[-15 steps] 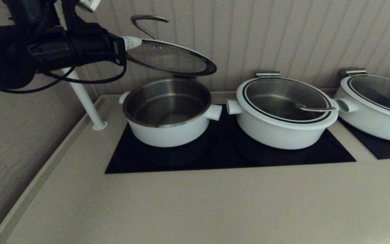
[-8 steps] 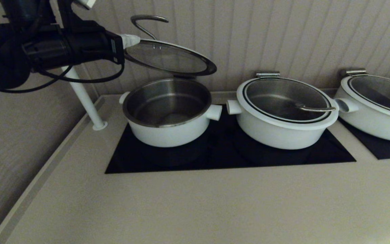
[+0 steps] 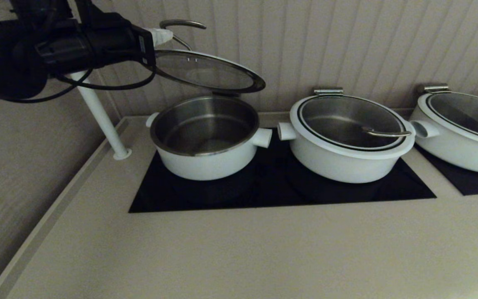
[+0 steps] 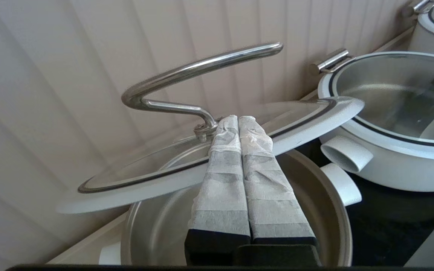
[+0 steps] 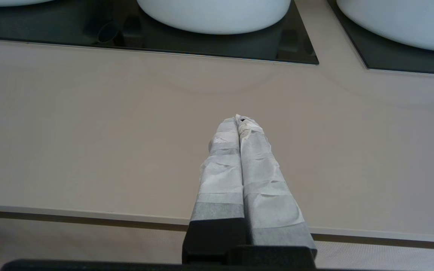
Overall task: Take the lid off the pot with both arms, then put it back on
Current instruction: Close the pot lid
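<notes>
The pot (image 3: 206, 162) stands uncovered on the left of the black hob, its steel inside bare. The lid (image 3: 206, 72) hangs tilted above it, its far edge low near the pot's back rim, and its steel loop handle (image 3: 183, 24) points up. My left gripper (image 3: 162, 36) is shut and empty, just above the lid's raised left rim. In the left wrist view the gripper's tips (image 4: 238, 119) lie over the lid's white rim (image 4: 315, 120), beside the foot of the handle (image 4: 202, 67), with the pot (image 4: 337, 210) below. My right gripper (image 5: 239, 119) is shut and empty over the counter near its front edge, out of the head view.
Two wider white pots with glass lids stand to the right, one on the same hob (image 3: 347, 162), one at the far right (image 3: 459, 153). A slanted white pole (image 3: 98, 116) stands left of the pot. The ribbed wall (image 3: 347, 41) is close behind.
My left gripper has risen from the lid's left rim to a little above it. The lid has stayed tilted in the same place.
</notes>
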Tool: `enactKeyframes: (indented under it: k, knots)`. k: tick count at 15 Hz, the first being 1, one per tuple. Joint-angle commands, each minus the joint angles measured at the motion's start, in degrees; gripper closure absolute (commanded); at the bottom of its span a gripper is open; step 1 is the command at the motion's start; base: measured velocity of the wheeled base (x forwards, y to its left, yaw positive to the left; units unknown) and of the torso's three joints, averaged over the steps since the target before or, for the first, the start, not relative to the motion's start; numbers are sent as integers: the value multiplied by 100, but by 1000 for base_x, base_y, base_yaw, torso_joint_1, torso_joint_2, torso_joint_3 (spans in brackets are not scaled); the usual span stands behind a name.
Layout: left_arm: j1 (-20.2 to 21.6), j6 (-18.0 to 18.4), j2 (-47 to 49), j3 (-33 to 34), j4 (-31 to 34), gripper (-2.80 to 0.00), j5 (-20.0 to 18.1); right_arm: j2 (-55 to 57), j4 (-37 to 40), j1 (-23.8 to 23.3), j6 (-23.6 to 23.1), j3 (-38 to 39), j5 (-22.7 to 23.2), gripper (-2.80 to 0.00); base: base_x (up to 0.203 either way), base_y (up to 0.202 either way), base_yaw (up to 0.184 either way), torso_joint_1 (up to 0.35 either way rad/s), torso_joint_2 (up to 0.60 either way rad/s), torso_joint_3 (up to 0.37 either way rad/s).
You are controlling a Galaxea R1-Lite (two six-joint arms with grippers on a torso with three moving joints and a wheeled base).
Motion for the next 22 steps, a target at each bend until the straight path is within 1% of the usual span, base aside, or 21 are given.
enactKeyframes:
  k: [1,8,18,22]
  knots:
    - [-3,9,208,-66,-6,0,-12,-1,-1,1,-6,1,6,0,0,0,0,0,0,0]
    - [2,17,398,-110,-31,0,-12,-1,-1,1,-6,1,6,0,0,0,0,0,0,0]
    - [2,17,199,-14,-14,0,-4,-1,-1,1,-6,1,6,0,0,0,0,0,0,0]
    - [2,44,56,215,3,0,0,-1,-1,1,-6,1,6,0,0,0,0,0,0,0]
